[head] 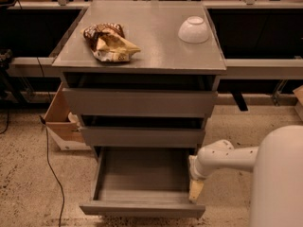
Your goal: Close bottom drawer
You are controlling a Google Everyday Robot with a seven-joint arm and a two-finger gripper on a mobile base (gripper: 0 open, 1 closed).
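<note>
A grey drawer cabinet [142, 103] stands in the middle of the camera view. Its bottom drawer [142, 208] is pulled far out and looks empty inside. The two drawers above it stand slightly out. My white arm reaches in from the lower right. My gripper [195, 189] hangs with its yellowish tip pointing down, at the right side of the open drawer, close behind the right end of the drawer's front panel.
A crumpled snack bag [110, 42] and an upturned white bowl [193, 30] lie on the cabinet top. An open cardboard box [61, 122] sits on the floor at the cabinet's left. A black cable [51, 169] runs across the speckled floor. Dark benches stand behind.
</note>
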